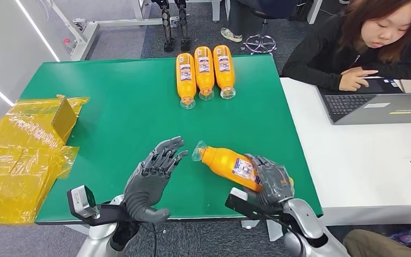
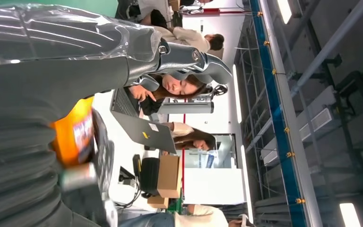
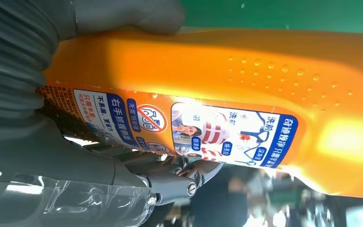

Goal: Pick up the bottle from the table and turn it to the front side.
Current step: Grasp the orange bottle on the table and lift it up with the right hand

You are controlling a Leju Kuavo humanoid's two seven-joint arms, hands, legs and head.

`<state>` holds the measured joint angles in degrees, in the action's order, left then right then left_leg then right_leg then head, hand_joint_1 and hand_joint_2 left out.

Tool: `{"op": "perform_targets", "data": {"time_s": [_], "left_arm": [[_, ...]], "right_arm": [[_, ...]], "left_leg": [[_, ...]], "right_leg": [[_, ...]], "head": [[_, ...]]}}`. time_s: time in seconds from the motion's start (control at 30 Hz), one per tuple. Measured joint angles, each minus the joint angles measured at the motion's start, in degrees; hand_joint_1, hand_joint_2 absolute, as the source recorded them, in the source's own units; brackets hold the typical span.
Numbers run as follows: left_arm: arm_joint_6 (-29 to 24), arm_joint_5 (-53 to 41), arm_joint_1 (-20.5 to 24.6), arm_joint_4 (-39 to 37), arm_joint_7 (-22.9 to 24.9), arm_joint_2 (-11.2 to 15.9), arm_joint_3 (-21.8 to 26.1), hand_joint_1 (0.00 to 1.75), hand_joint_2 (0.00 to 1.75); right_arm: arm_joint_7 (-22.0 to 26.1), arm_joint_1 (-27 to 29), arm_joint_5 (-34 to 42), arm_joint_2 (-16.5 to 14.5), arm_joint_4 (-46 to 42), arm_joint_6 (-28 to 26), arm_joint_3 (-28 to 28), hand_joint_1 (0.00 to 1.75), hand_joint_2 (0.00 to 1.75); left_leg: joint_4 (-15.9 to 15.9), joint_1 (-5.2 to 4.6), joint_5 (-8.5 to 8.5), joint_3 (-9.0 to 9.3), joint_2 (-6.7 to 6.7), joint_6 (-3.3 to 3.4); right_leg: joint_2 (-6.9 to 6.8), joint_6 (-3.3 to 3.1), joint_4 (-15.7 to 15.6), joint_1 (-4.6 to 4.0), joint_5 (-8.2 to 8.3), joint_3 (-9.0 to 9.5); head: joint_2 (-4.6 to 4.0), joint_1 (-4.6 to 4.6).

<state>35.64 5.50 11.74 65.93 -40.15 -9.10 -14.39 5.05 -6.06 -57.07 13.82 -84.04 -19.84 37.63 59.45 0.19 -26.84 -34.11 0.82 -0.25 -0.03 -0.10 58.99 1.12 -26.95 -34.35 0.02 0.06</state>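
Observation:
An orange bottle (image 1: 226, 163) with a clear cap lies tilted over the near part of the green table (image 1: 118, 112), cap pointing left. My right hand (image 1: 272, 181) grips its base end. Close up, the bottle (image 3: 246, 99) shows a blue and white label with its picture side facing the wrist camera, and the thumb (image 3: 123, 16) lies over its body. My left hand (image 1: 152, 176) hovers just left of the cap, fingers spread, holding nothing. An orange piece of the bottle (image 2: 73, 137) shows past the left hand (image 2: 52, 71).
Three more orange bottles (image 1: 204, 72) lie side by side at the table's far edge. Yellow plastic bags and a box (image 1: 27, 144) sit at the left. A person (image 1: 369, 43) works at a laptop (image 1: 377, 107) on the white table to the right.

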Motion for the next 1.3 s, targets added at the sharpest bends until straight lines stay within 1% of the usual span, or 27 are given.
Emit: {"op": "perform_targets", "data": {"time_s": [0.07,0.13,0.3,0.63,0.7,0.87,1.0,1.1,1.3], "left_arm": [[-0.09,0.12,0.93,-0.95,0.00,-0.02,-0.01,0.00,1.75],[-0.20,0.14,1.37,-1.53,0.00,-0.04,-0.02,0.00,1.75],[-0.35,0.16,1.67,-2.08,0.00,-0.06,-0.05,0.00,1.75],[-0.79,0.33,1.81,-3.05,0.00,-0.06,-0.05,0.00,1.75],[-0.81,0.42,1.96,-3.36,0.00,-0.06,-0.05,0.00,1.75],[-0.78,0.72,2.58,-4.36,0.01,-0.08,-0.32,0.00,1.75],[-0.83,0.80,3.00,-5.25,0.00,-0.36,-0.80,0.00,1.75],[-0.90,0.86,3.49,-6.10,0.00,-0.55,-1.02,0.00,1.75],[-0.91,0.94,3.80,-7.19,0.00,-0.63,-1.10,0.00,1.75]], "right_arm": [[-0.26,4.76,-2.42,-0.30,-4.41,-1.54,-1.22,1.75,1.75],[-0.68,7.96,-3.75,-0.58,-7.42,-2.08,-1.86,1.75,1.75],[-1.10,11.93,-4.33,-0.77,-11.61,-2.45,-3.02,1.75,1.75],[-0.33,14.01,-4.37,-1.18,-14.36,-3.62,-3.81,1.75,1.75],[0.52,14.40,-4.24,-1.27,-14.75,-5.07,-3.81,1.75,1.75],[5.21,14.95,-2.37,-1.70,-15.27,-12.48,-3.74,1.75,1.75],[7.69,14.95,-1.35,-2.13,-15.23,-16.22,-3.63,1.75,1.75],[8.37,14.94,-1.03,-2.39,-15.16,-17.18,-3.51,1.75,1.75],[8.51,14.94,-1.03,-2.63,-15.14,-17.29,-3.40,1.75,1.75]], "left_leg": [[-0.03,0.00,0.00,-0.01,-0.01,0.00],[-0.04,-0.01,-0.02,0.01,-0.13,-0.03],[-0.04,-0.02,-0.04,0.04,-0.20,-0.06],[-0.03,-0.01,-0.03,0.07,-0.20,-0.06],[-0.03,-0.01,-0.03,0.06,-0.20,-0.06],[-0.04,-0.01,-0.03,0.06,-0.20,-0.06],[-0.04,-0.02,-0.03,0.06,-0.20,-0.06],[-0.03,-0.02,-0.03,0.06,-0.20,-0.06],[-0.03,-0.02,-0.03,0.06,-0.20,-0.06]], "right_leg": [[-0.01,-0.01,0.00,0.00,-0.01,0.02],[0.12,-0.04,0.00,0.01,0.01,-0.01],[0.21,-0.05,0.00,0.02,0.02,-0.02],[0.22,-0.05,0.00,0.01,0.03,-0.02],[0.22,-0.05,0.00,0.01,0.03,-0.02],[0.22,-0.05,0.00,0.01,0.02,-0.02],[0.22,-0.05,0.00,0.02,0.02,-0.01],[0.22,-0.05,0.00,0.02,0.03,0.00],[0.22,-0.05,0.00,0.02,0.03,-0.01]], "head": [[0.00,0.01],[0.00,-0.02],[0.00,0.00],[0.00,-0.01],[0.00,-0.01],[0.00,-0.01],[0.00,0.00],[0.00,0.00],[0.00,-0.01]]}}
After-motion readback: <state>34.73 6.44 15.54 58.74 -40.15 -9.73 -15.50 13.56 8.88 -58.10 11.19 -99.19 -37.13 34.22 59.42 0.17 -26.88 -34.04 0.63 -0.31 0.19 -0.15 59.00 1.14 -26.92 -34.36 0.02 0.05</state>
